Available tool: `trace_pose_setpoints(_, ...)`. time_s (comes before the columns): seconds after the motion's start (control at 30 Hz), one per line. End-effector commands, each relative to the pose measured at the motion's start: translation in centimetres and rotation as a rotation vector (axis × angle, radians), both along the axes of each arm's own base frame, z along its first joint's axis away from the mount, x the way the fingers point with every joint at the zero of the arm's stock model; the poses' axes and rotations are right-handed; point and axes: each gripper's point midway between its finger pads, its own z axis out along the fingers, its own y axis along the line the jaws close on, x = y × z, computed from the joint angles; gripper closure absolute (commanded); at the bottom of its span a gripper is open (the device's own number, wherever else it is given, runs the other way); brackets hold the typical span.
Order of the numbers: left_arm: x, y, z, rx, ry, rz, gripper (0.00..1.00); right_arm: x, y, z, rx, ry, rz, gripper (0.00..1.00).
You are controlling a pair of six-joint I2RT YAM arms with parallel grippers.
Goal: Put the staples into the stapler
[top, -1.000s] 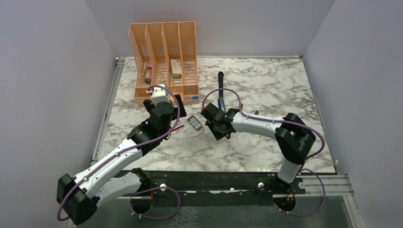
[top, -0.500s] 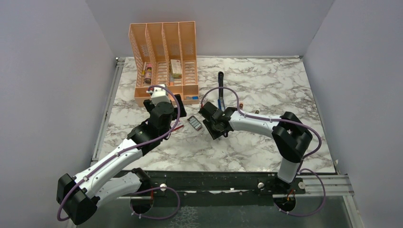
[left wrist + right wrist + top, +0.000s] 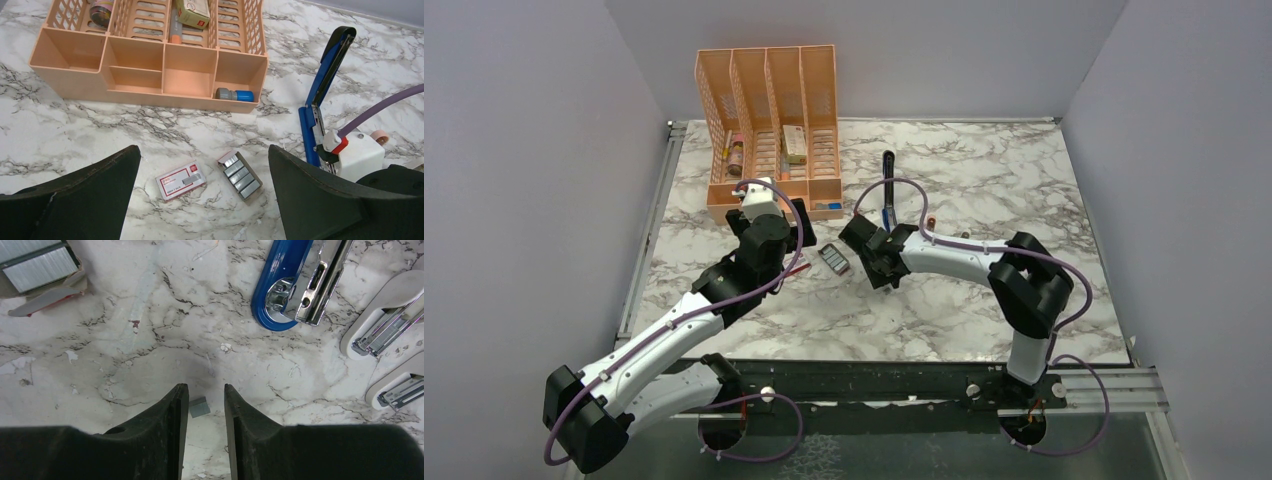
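I found the stapler (image 3: 326, 75) swung open, blue, black-tipped; staples (image 3: 240, 175) silvery, in rows; left pincer (image 3: 202, 150) and right pincer (image 3: 206, 390) both parted.

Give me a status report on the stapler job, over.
Left jaws wide open up and to the left of the staples. Right jaws slightly apart, loose staple piece lying between, ungripped. Stapler open on the table, white clips beside it.

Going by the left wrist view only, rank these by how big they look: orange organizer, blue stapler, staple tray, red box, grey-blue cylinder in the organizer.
Largest to smallest:
1. orange organizer
2. blue stapler, lying opened
3. staple tray and red box: too alike to rank
4. grey-blue cylinder, though it lies farther from the camera
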Motion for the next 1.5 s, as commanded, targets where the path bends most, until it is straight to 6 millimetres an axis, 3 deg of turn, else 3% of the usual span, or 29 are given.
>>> trace_pose_setpoints(0.0,0.2,0.1,0.6,-0.017,-0.022,0.01,0.01,-0.3,-1.0,-0.7,-0.046,0.003,-0.041,0.63)
trace_pose_setpoints(0.33,0.2,-0.1,0.4,-0.018,-0.018,0.005,0.01,-2.1,-2.1,-1.8,-0.05,0.061,-0.052,0.56)
trace_pose_setpoints(0.6,0.3,-0.1,0.4,-0.017,-0.016,0.003,0.01,-3.4,-3.6,-2.0,-0.064,0.082,-0.086,0.56)
trace_pose_setpoints(0.83,0.3,-0.3,0.3,-0.019,-0.013,-0.002,0.01,-4.1,-3.6,-2.2,-0.013,0.102,-0.108,0.61)
trace_pose_setpoints(0.97,0.3,-0.3,0.3,-0.019,-0.013,-0.003,0.01,-3.7,-2.8,-2.7,0.033,0.099,-0.105,0.64)
trace_pose_setpoints(1.27,0.3,-0.2,0.4,-0.013,-0.015,0.001,0.01,-1.9,-1.4,-2.3,0.139,0.089,-0.066,0.61)
trace_pose_setpoints(1.47,0.4,-0.2,0.4,-0.008,-0.012,0.003,0.01,-1.9,-1.7,-2.8,0.138,0.113,-0.076,0.68)
